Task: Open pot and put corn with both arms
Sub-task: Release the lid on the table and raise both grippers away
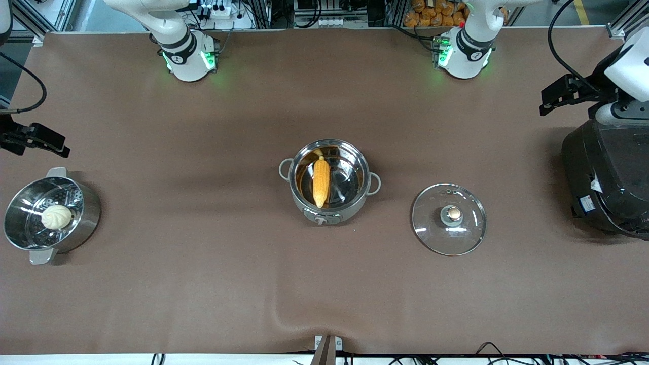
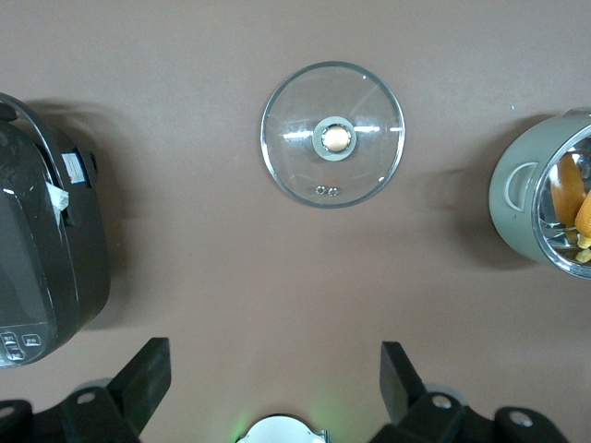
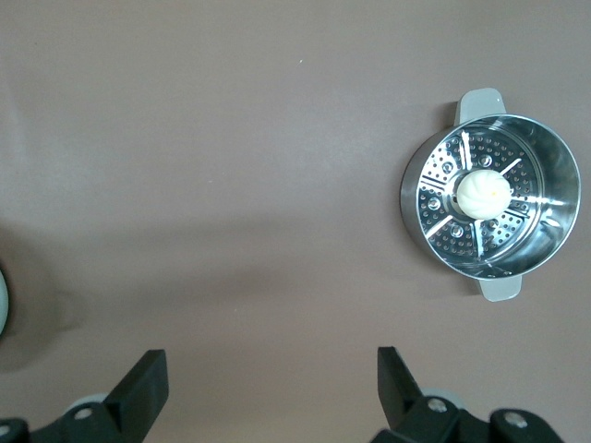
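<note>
The steel pot point(image 1: 351, 209) stands open at the table's middle. The yellow-orange corn point(image 1: 321, 181) lies inside it. The glass lid point(image 1: 466, 230) with its pale beige knob lies flat on the table beside the pot, toward the left arm's end. My left gripper point(image 1: 550, 101) is open and empty, high over the table by the rice cooker. In the left wrist view my left gripper point(image 2: 275, 355) looks down on the lid point(image 2: 369, 161), the pot point(image 2: 517, 198) and the corn point(image 2: 569, 185). My right gripper point(image 1: 60, 144) is open and empty, up at the right arm's end; it also shows in the right wrist view point(image 3: 272, 362).
A steel steamer pot point(image 1: 92, 213) with a white bun point(image 1: 56, 217) stands at the right arm's end; it also shows in the right wrist view point(image 3: 408, 205). A big black rice cooker point(image 1: 603, 177) stands at the left arm's end and shows in the left wrist view point(image 2: 46, 249).
</note>
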